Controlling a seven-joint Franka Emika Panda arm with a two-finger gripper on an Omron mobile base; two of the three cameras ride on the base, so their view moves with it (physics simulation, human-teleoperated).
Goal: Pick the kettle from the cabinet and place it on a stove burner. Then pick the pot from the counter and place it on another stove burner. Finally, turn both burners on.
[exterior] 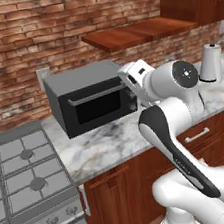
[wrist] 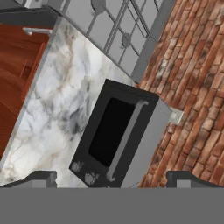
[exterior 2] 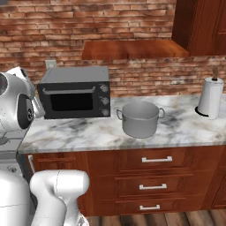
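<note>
The grey metal pot (exterior 2: 140, 118) stands on the white marble counter (exterior 2: 88, 130) to the right of a black countertop oven (exterior 2: 75, 92). The stove burners (exterior: 26, 155) lie at the lower left of the left base view, and in the hand view the stove burners (wrist: 126, 40) sit at the top. My gripper (wrist: 114, 177) is open with nothing between its fingertips (wrist: 41, 177), held above the counter (wrist: 61, 92) and facing the oven (wrist: 118, 135). The wooden cabinet ledge (exterior: 138, 32) hangs on the brick wall above. The kettle is out of view.
A tall white paper-towel roll (exterior 2: 210, 98) stands on the counter at the far right. Wooden drawer fronts with silver bar handles (exterior 2: 156, 160) run below the counter. The stove's knob row (exterior: 48, 221) faces forward. A brick wall (exterior: 70, 19) backs everything.
</note>
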